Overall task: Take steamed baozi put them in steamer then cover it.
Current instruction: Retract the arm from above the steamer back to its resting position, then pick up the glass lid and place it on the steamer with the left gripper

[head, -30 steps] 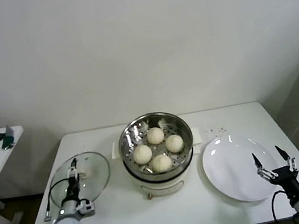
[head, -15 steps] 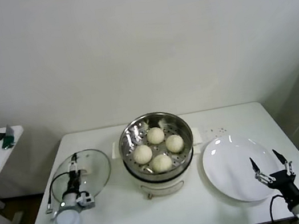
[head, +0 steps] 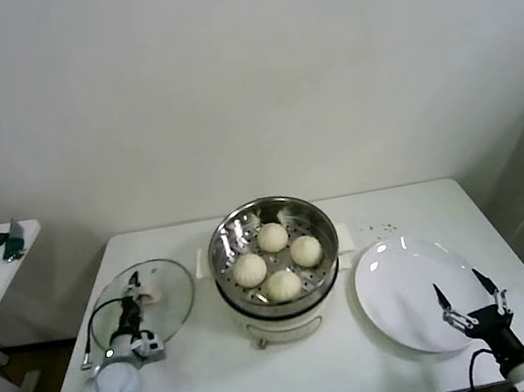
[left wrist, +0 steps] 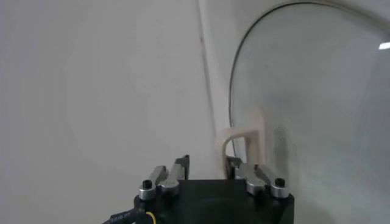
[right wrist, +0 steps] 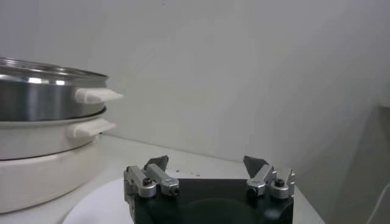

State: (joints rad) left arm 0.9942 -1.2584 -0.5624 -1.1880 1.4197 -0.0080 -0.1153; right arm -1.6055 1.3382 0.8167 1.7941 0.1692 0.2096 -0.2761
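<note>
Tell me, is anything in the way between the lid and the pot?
Nothing visible. The lid lies on the table left of the pot, with bare table between them. The left gripper is at the lid's handle; the right gripper hangs over the plate.

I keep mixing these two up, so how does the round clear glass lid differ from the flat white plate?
The round clear glass lid is see-through with a metal rim; the flat white plate is opaque and glossy. The lid has a cream handle at its centre; the plate has none. The lid lies left of the stainless-steel steamer, the plate right of it, and looks larger. Both are round and lie on the white table.
</note>
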